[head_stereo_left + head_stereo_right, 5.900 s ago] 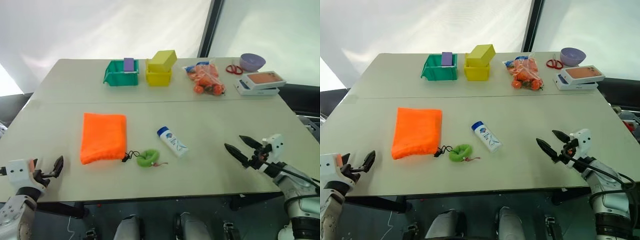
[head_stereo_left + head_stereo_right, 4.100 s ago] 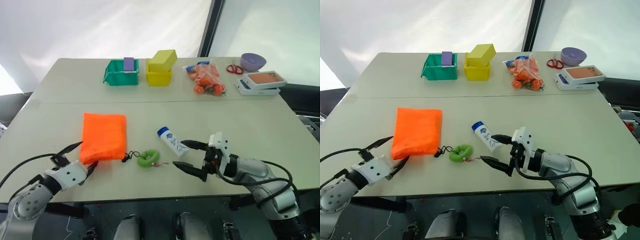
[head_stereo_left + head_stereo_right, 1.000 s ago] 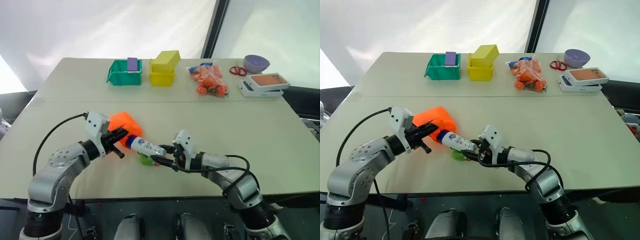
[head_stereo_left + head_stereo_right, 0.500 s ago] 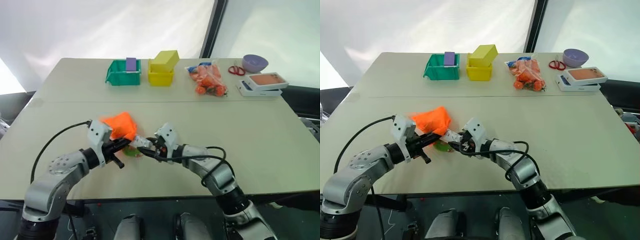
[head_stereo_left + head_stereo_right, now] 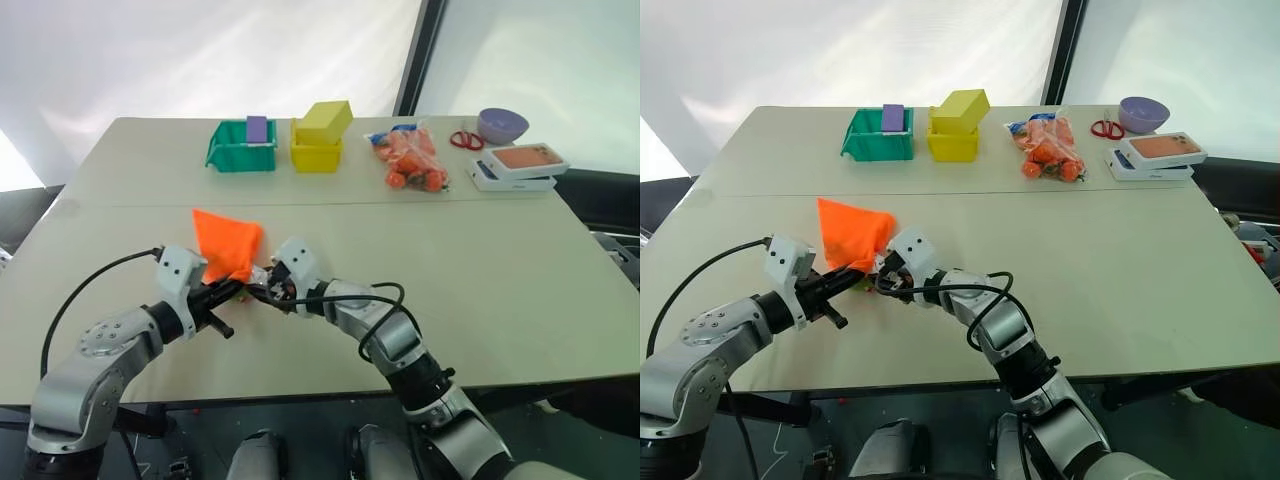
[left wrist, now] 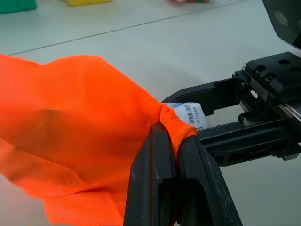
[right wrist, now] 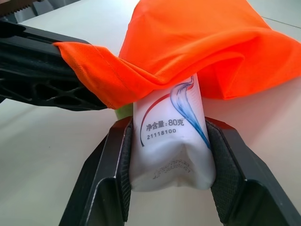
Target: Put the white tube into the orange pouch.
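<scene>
pale beige counter, large, carries everything. on it, near the front left, the bright orange soft fabric pouch, its mouth edge lifted off the surface, the rest bunched up behind.

left claw: fingers pressed together, pinching the hem of the pouch mouth and holding it up.

right claw: 2 black fingers clamped on the crimped tail end of the small white plastic squeeze tube with blue printed label.

tube position: held level between the right claw's fingers, front end already under the raised orange hem, cap end hidden inside the fabric. label and tail still outside. the tube sits just beside the left claw's pinch point, close to touching it.

step in hand, as i judge it: insertion, roughly halfway in.

next move calls for: push the tube further along its own length into the mouth while the left claw keeps the hem raised; let go only once the tail clears the hem. risk: fabric folding over and blocking the tube.
</scene>
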